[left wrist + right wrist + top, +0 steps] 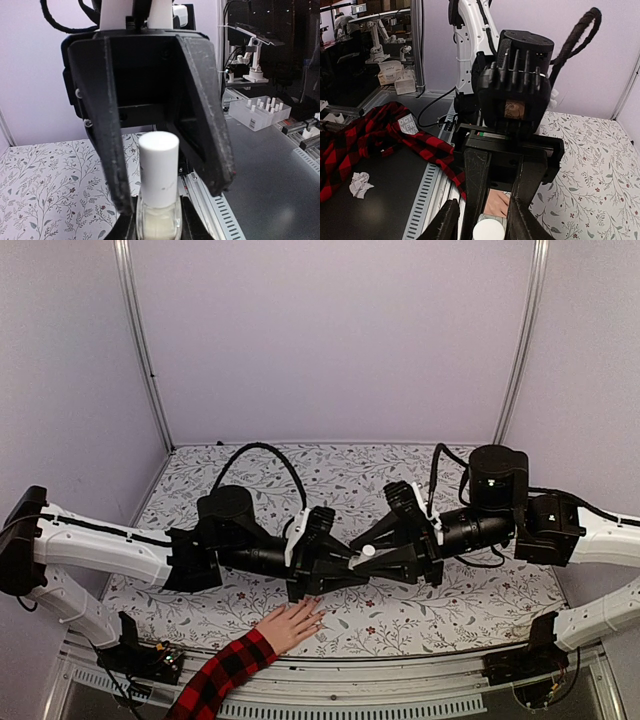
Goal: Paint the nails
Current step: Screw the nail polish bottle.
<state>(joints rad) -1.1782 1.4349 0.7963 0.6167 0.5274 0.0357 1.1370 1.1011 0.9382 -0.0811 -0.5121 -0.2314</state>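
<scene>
You can just make out the nails from above — small. The bottle runs off the left wrist view's bottom edge, and the hand shows only a sliver in the right wrist view.

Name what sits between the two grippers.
The white-capped bottle: the left gripper holds it, cap between the right gripper's open fingers; left wrist view shows it.
</scene>
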